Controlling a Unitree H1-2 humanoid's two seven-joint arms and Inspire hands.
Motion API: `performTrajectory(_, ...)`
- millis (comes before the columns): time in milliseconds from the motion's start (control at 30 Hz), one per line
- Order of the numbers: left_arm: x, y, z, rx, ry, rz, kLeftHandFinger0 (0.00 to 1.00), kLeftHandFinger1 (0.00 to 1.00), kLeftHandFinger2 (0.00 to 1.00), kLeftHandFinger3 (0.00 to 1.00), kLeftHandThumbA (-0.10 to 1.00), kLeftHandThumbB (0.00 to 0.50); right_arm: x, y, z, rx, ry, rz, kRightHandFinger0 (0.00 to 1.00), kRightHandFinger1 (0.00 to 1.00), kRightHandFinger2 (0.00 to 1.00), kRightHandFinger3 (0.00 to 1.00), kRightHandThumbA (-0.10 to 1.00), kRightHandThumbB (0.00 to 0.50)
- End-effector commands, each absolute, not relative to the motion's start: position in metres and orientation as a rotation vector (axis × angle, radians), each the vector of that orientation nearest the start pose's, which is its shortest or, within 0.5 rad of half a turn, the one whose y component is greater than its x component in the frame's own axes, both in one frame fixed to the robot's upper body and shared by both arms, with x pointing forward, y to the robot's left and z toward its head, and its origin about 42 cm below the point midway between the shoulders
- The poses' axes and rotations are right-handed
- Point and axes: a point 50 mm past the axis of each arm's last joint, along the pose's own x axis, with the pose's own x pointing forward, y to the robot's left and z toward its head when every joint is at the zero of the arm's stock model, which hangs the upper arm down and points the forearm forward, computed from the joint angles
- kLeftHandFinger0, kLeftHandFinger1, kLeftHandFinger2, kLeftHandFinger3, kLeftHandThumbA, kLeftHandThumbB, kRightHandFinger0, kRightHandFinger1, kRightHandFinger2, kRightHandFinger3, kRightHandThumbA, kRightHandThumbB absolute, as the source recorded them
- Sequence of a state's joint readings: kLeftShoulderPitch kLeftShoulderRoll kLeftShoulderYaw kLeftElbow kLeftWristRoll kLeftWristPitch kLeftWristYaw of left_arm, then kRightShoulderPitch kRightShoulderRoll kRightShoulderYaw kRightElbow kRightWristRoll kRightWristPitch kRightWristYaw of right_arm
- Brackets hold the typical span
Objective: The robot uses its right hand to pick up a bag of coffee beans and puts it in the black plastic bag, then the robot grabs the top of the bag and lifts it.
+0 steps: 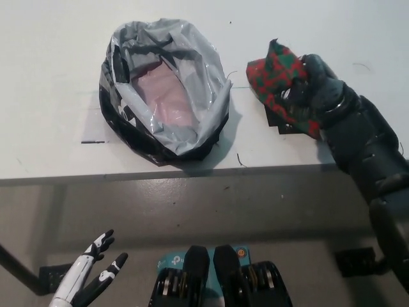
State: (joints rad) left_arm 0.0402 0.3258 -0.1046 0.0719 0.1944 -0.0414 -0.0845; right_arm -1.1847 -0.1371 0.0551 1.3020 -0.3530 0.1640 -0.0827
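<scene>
Single view only: head camera, mounted high on robot, looking steeply down. White table [57, 77] fills upper half of frame, its front edge running across middle; grey floor [211, 204] below it. Black plastic bag [128, 128] near centre top, moderately close. Right hand [313, 86] enters from right edge, left hand [92, 268] at lower left. No second view, so no shared area.
</scene>
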Motion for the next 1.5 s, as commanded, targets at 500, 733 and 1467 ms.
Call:
performTrajectory(500, 0.275, 0.294, 0.088, 0.509, 0.038, -0.201, 1.00, 1.00, 1.00, 1.00, 0.85, 0.183, 0.595, -0.195, 0.314, 0.656, 0.106, -0.066, 0.00, 0.07, 0.55, 0.51, -0.10, 0.155)
performTrajectory(733, 0.275, 0.293, 0.086, 0.519, 0.041, -0.203, 1.00, 1.00, 1.00, 1.00, 0.87, 0.178, 0.592, -0.166, 0.388, 0.433, -0.155, 0.005, 0.00, 0.21, 0.68, 0.23, -0.10, 0.116)
performTrajectory(1467, 0.277, 0.296, 0.089, 0.533, 0.044, -0.225, 1.00, 1.00, 1.00, 1.00, 0.88, 0.185, 0.565, -0.105, 0.536, 0.261, -0.423, 0.147, 0.00, 0.33, 0.73, 0.63, -0.10, 0.097)
